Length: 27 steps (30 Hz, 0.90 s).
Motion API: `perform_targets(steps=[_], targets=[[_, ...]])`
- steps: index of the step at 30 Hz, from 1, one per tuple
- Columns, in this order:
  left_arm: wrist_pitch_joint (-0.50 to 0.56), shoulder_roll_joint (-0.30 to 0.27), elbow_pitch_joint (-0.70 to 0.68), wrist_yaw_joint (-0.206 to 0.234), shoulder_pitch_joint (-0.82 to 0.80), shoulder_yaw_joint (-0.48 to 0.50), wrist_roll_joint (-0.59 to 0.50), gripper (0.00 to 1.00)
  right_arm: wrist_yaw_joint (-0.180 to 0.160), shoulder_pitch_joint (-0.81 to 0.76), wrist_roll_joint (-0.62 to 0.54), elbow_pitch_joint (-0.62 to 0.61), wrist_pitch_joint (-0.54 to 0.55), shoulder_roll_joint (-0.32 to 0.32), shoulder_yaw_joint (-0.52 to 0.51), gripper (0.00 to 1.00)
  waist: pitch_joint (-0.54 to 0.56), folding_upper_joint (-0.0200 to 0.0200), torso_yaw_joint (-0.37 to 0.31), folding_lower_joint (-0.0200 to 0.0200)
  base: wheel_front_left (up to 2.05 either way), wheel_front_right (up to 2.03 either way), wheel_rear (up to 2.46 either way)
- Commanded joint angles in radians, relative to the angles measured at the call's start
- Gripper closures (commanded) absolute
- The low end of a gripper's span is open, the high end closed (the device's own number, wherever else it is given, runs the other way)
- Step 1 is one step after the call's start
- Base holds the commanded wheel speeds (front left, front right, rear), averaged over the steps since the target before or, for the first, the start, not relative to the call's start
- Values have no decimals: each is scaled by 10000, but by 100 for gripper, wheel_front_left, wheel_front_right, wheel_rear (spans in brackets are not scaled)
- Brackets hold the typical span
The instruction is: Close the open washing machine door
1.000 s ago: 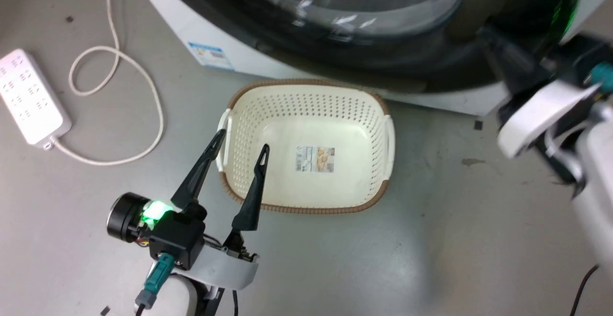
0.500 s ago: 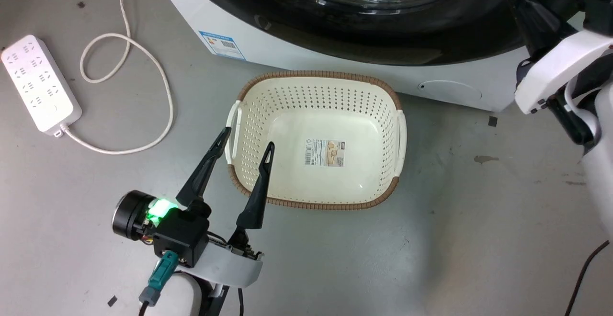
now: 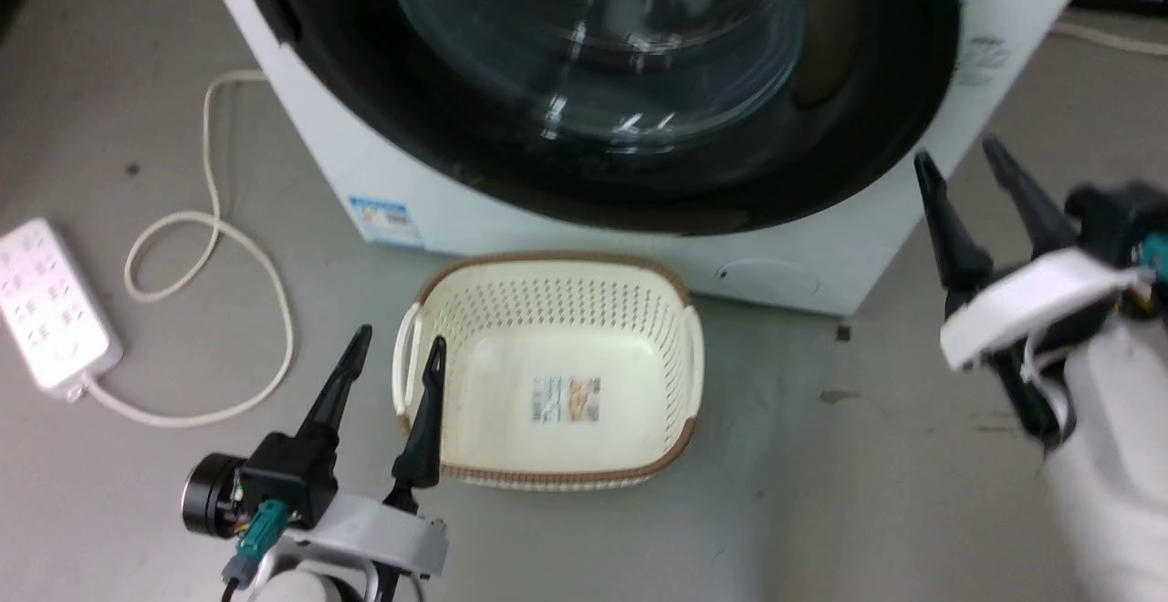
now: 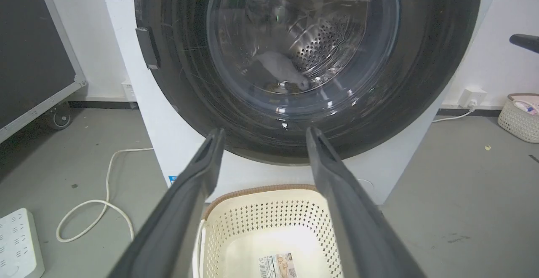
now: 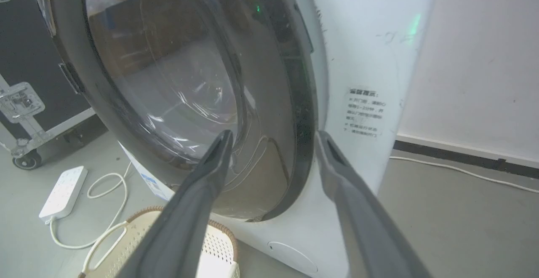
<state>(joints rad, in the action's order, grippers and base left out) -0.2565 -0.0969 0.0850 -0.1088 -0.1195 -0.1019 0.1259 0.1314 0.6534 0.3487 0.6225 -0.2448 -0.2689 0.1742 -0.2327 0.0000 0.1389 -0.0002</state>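
Door (image 3: 598, 64) sits flush against washing machine (image 3: 803, 264) front; looks shut, latch unconfirmed. Left jaws and right jaws spread, empty, both clear of the machine.

Cream perforated basket (image 3: 547, 310) (label (image 3: 566, 399) inside) on grey floor (image 3: 821, 493); white power strip (image 3: 50, 306), looped cord (image 3: 289, 337) beside.

My head camera looks steeply down at the floor (image 3: 821, 511), with the basket (image 3: 547, 310) at centre and the washing machine door (image 3: 639, 192) across the top. My left wrist camera sits low, facing the door squarely over the basket, along my left end effector (image 4: 265, 131). My right wrist camera, along my right end effector (image 5: 274, 134), sits nearer and sees the door obliquely from the right. All three views share the door, the basket and the power strip (image 3: 50, 306).
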Motion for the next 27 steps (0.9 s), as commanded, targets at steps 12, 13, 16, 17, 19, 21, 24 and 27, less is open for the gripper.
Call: perform_targets(steps=[12, 13, 16, 17, 19, 21, 24, 27], targets=[[-53, -92, -77, -79, 852, 578, 24, 0, -7, -4626, -1426, -4234, -167, 1723, -1795, 0, 1472, 0, -1224, 2, 0, 0, 0], [-53, -53, -110, -60, 900, 674, 86, 0, -7, -4907, -1599, -4506, -167, 1804, -1819, 0, 1501, 0, -1273, 2, 0, 0, 0], [-53, -27, -120, -67, 1027, 777, 42, 0, -7, -5586, -1910, -4893, -168, 2021, -2012, 0, 1591, 0, -1367, 2, 0, 0, 0], [-53, -6, -115, -67, 1061, 813, 43, 0, -7, -5743, -1966, -4957, -168, 2069, -2054, 0, 1611, 0, -1379, 2, 0, 0, 0], [-53, 34, -89, -52, 1137, 848, -3, 0, -7, -5993, -2128, -5040, -168, 2129, -2055, 0, 1662, 0, -1385, 2, 0, 0, 0], [-53, 81, -68, 30, 1194, 903, -52, 0, -7, -6182, -2246, -5152, -169, 2162, -2060, 0, 1703, 0, -1368, 2, 0, 0, 0], [-53, 151, -47, 248, 1278, 1065, -85, 0, -7, -6402, -2298, -5261, -169, 2179, -1998, 0, 1760, 0, -1320, 2, 0, 0, 0], [-53, 245, 4, 344, 1327, 1263, 172, 0, -7, -6536, -2340, -5203, -169, 2183, -1965, 0, 1804, 0, -1273, 2, 0, 0, 0]])
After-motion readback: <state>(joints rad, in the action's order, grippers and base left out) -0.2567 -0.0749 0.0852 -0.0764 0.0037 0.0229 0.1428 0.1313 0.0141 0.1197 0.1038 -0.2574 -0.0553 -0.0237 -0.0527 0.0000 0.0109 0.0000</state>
